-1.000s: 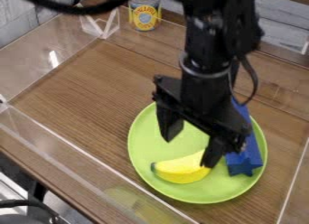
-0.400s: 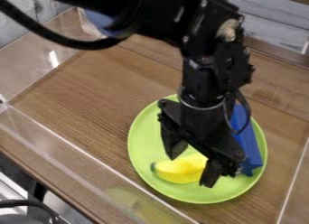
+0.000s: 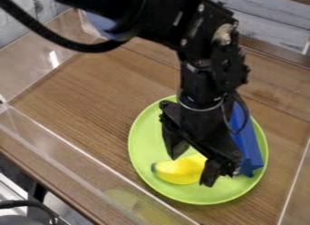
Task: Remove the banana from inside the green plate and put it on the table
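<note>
The yellow banana [image 3: 179, 169] lies in the near part of the lime-green plate [image 3: 148, 136], which rests on the wood-grain table [image 3: 91, 92]. My black gripper [image 3: 191, 162] points straight down over the plate and is open. One finger [image 3: 169, 142] stands at the banana's far left side, the other finger [image 3: 217, 171] at its right end, so the banana sits between them. The fingers cover part of the banana. I cannot tell whether they touch it.
A long blue block [image 3: 246, 147] lies in the plate's right side, close behind the right finger. A yellow-labelled can [image 3: 145, 16] seen earlier at the back is now hidden behind the arm. Low clear acrylic walls [image 3: 49, 142] edge the table at the left and near side.
The gripper has come down toward the plate and now straddles the banana, still open. The arm above has swung into the upper view. Banana and block have not moved.
</note>
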You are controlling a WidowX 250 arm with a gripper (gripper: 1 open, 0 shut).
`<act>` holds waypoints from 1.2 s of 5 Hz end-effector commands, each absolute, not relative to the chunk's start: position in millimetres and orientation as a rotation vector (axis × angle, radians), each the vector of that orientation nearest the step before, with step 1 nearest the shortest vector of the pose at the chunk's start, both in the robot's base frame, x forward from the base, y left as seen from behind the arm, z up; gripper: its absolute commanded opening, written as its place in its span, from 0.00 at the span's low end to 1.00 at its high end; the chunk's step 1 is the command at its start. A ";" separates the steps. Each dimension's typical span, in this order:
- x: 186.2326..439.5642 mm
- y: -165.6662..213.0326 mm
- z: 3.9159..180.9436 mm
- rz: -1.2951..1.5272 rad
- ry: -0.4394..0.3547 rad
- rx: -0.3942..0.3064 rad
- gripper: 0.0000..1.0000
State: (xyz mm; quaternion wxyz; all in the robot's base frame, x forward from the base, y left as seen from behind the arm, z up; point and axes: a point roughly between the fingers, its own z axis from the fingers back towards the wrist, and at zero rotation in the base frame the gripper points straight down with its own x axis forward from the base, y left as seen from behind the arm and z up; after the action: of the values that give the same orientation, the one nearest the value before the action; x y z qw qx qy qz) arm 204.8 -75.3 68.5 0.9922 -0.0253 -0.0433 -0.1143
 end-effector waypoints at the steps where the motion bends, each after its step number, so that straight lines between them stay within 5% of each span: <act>1: 210.9 -72.9 70.8 -0.225 -0.112 -0.061 1.00; 6: 218.9 -67.8 62.3 -0.217 -0.115 -0.076 1.00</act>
State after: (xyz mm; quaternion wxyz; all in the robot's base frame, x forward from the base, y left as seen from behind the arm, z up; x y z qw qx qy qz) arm 214.4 -68.8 57.1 0.9920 -0.0362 -0.0447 -0.1125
